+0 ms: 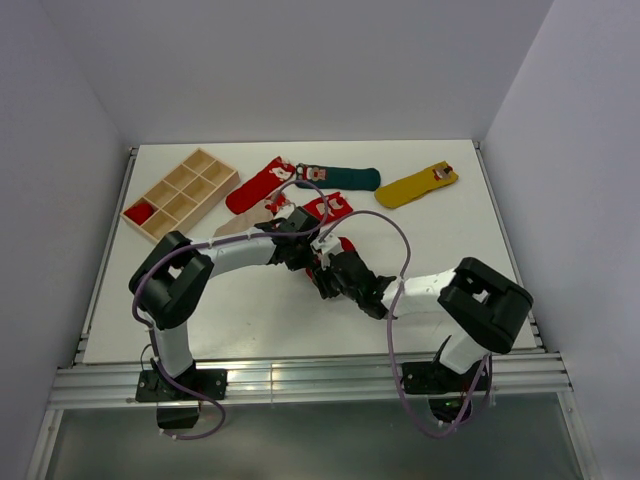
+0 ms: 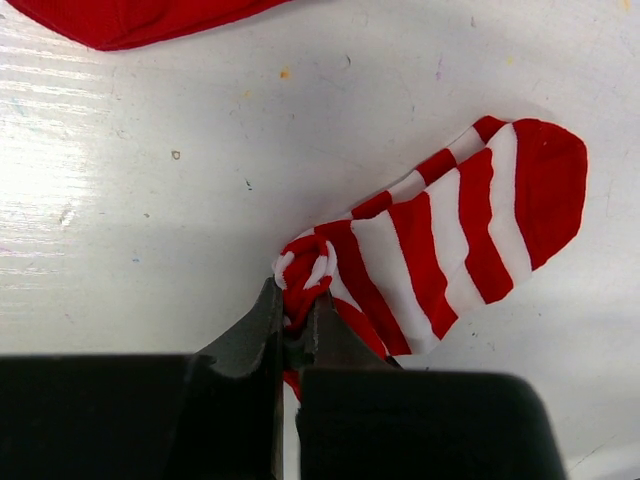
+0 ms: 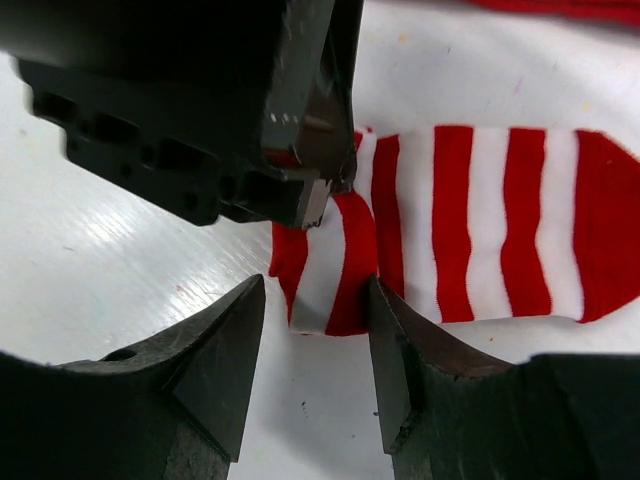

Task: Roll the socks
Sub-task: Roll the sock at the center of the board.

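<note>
A red-and-white striped sock (image 2: 450, 230) lies flat on the white table, its cuff end bunched into a small twist. My left gripper (image 2: 293, 300) is shut on that twisted end. In the right wrist view the same striped sock (image 3: 480, 230) stretches to the right, and the left gripper's black body (image 3: 200, 110) covers its upper left part. My right gripper (image 3: 315, 290) is open, its fingertips on either side of the sock's near corner. From above, both grippers meet at mid-table (image 1: 325, 265), and they hide most of the striped sock.
Behind the grippers lie a red sock (image 1: 262, 185), a beige sock (image 1: 245, 222), another red sock (image 1: 327, 208), a dark green sock (image 1: 345, 178) and a mustard yellow sock (image 1: 415, 187). A wooden compartment tray (image 1: 180, 195) stands at the back left.
</note>
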